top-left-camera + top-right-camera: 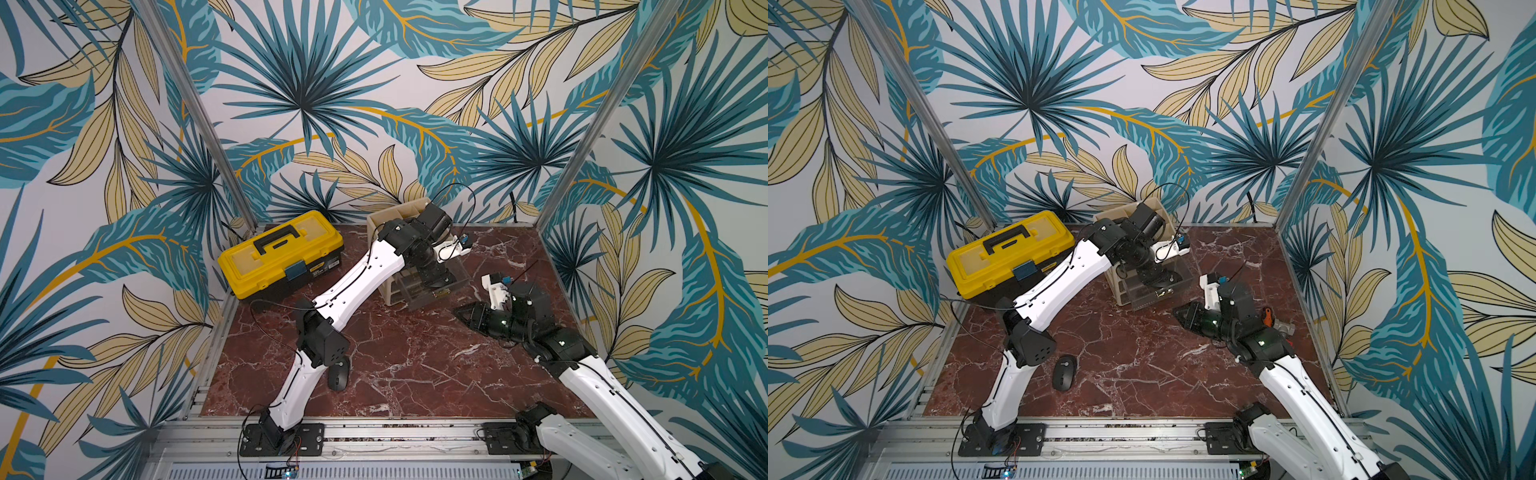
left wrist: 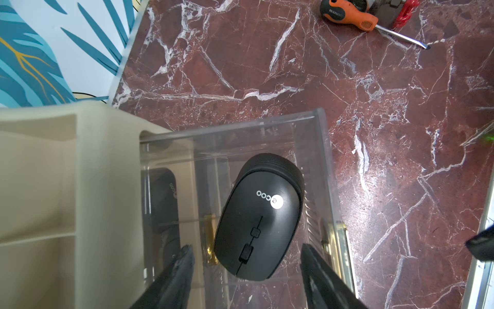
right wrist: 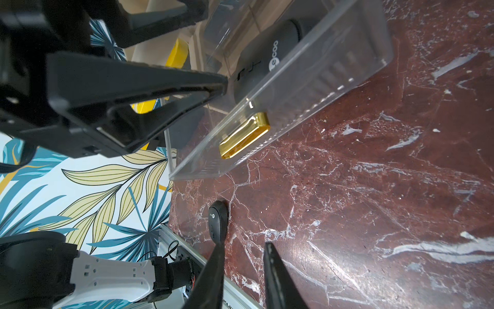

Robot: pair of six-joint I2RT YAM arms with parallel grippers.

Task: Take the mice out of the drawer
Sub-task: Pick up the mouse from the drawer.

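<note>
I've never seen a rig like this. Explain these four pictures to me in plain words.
Two white-and-black robot arms stand at the near edge of a red marble table. The two wide pictures are top views from two cameras overhead. The two close ones come from cameras on the arms' wrists.

On the table are a yellow toolbox, a beige drawer cabinet with its clear drawer pulled out, one black mouse already outside, and an orange-handled screwdriver.

The left gripper is open, its fingers either side of the mouse in the drawer without gripping it. Another mouse shows through the plastic. The right gripper hovers nearby, jaws slightly apart, holding nothing.
</note>
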